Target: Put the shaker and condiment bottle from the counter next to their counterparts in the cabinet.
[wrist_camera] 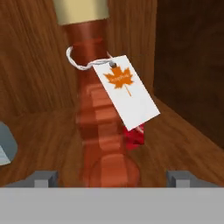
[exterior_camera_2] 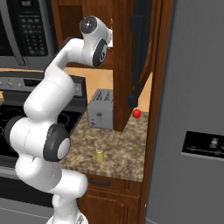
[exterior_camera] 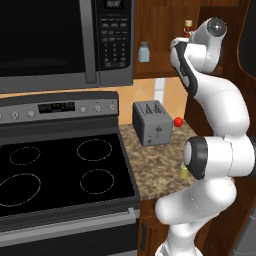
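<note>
Mostly, condiment bottle hides the red item behind.

- Cabinet shelf: condiment bottle, small red item behind it, pale blue shaker.
- Granite counter: toaster, yellow-green shaker, red apple.

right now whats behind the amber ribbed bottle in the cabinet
A glossy red item pokes out behind the amber-red ribbed glass bottle on the wooden cabinet shelf. The bottle and its white maple-leaf tag cover most of it.

Flanking base views; hand close inside cabinet
</note>
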